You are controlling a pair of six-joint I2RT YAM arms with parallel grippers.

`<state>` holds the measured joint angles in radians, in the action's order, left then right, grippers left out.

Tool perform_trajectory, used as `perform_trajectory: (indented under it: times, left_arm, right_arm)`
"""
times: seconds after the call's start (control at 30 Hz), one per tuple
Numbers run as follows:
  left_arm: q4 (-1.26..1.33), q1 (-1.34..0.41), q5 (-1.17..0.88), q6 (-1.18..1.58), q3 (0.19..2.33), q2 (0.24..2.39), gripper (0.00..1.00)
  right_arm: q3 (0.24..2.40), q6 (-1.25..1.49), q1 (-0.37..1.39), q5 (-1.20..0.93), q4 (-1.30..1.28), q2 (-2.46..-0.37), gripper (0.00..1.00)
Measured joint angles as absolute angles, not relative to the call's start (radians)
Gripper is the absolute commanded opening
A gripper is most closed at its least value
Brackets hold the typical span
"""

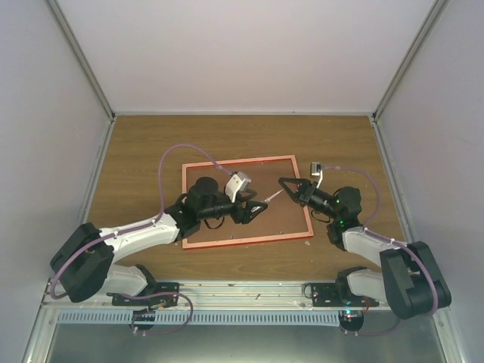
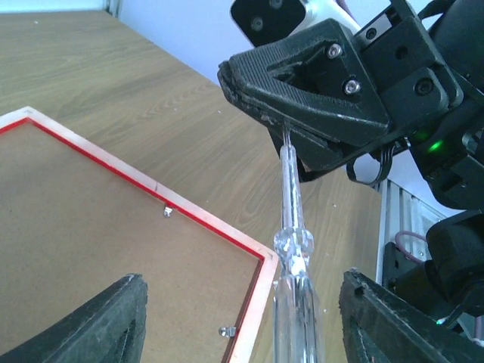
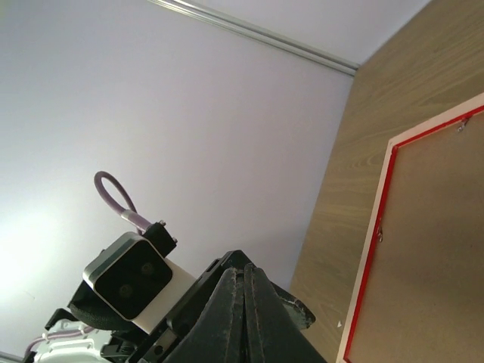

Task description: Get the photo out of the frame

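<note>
As the stiff, light frame [image 1: 242, 240] lies board-up, its tabs [image 2: 167, 212] likely need prying: right tool [image 1: 283, 183] pinches a screwdriver [image 2: 291, 249], left tool [image 1: 259, 206] spread.

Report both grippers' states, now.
Left gripper: open, straddling the clear-handled metal screwdriver.
Right gripper: shut on the screwdriver's thin shaft.

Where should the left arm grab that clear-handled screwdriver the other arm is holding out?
On the thick clear handle, squeezed from its two sides. The right fingers pinch only the thin metal shaft, so the handle hangs free, and it sits between the open left fingers.
</note>
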<state>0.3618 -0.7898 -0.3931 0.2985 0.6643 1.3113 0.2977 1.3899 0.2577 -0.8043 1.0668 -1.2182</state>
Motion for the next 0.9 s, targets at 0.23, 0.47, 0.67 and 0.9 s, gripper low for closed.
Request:
perform_trajectory:
  times: [0.23, 0.47, 0.67, 0.9]
  left_arm:
    - [0.461, -0.79, -0.423, 0.333, 0.653, 1.35, 0.54]
    - [0.509, -0.79, -0.439, 0.35, 0.652, 1.361, 0.49]
    - [0.529, -0.793, -0.443, 0.364, 0.651, 1.381, 0.46]
    - [0.535, -0.802, -0.448, 0.376, 0.651, 1.409, 0.42]
  right_arm:
    - [0.278, 1.431, 0.258, -0.785, 1.093, -1.218, 0.0]
    - [0.27, 1.456, 0.258, -0.765, 1.101, -1.215, 0.01]
    - [0.253, 1.475, 0.258, -0.753, 1.104, -1.211, 0.01]
    - [0.245, 1.491, 0.258, -0.74, 1.119, -1.211, 0.01]
